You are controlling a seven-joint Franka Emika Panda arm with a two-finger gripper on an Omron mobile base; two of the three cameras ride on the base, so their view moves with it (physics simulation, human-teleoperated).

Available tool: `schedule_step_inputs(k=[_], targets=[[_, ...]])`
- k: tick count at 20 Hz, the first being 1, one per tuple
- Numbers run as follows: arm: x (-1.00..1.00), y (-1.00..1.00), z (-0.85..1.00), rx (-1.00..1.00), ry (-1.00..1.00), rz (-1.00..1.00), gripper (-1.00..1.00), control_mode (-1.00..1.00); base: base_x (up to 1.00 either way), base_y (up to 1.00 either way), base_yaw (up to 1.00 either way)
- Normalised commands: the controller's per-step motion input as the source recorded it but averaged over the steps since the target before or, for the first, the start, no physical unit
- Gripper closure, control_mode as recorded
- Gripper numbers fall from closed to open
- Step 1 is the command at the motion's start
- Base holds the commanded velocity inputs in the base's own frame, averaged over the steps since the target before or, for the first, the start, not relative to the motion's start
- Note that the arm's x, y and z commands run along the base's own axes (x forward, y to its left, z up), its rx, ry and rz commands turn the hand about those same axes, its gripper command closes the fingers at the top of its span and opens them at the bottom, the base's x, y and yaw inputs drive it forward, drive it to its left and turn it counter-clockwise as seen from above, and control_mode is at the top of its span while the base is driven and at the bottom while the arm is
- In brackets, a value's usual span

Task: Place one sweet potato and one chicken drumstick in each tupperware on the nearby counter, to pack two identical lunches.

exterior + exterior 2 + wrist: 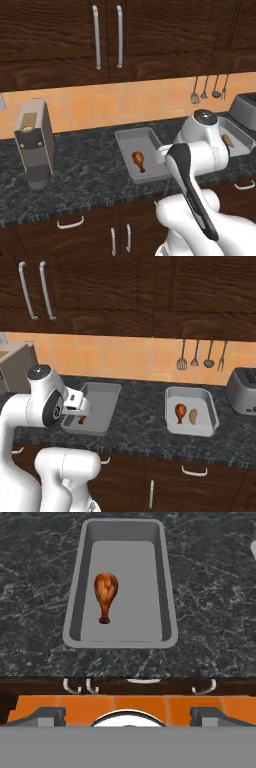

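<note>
On the black-grey marbled counter (85, 175) lie two grey tupperware trays. The left tupperware (126, 137) (102, 392) (167, 587) holds one brown chicken drumstick (140, 160) (106, 594). In the right tupperware (205, 401), a second drumstick (181, 412) lies next to a tan sweet potato (193, 416). My gripper (128, 716) hangs above the front edge of the left tupperware, open and holding nothing, its dark fingertips (47, 716) far apart. In the right base view my hand (77, 405) covers most of the left tray's drumstick.
A grey coffee machine (34, 142) stands at the left of the counter and a toaster (243, 388) at the right. Utensils (200, 355) hang on the orange tiled wall. Dark wall cabinets (107, 35) hang above, and drawers with silver handles (204, 687) sit below.
</note>
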Motion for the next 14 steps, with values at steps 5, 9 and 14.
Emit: schedule_step_inputs(k=[5,9,14], targets=[[0.0,0.0,0.0,0.0,0.0,0.0,-1.0,1.0,-1.0,-0.53,-0.03],[0.0,0.0,0.0,0.0,0.0,0.0,-1.0,1.0,-0.74,-1.0,-0.1],[0.0,0.0,0.0,0.0,0.0,0.0,-1.0,1.0,-0.39,-1.0,-0.02]])
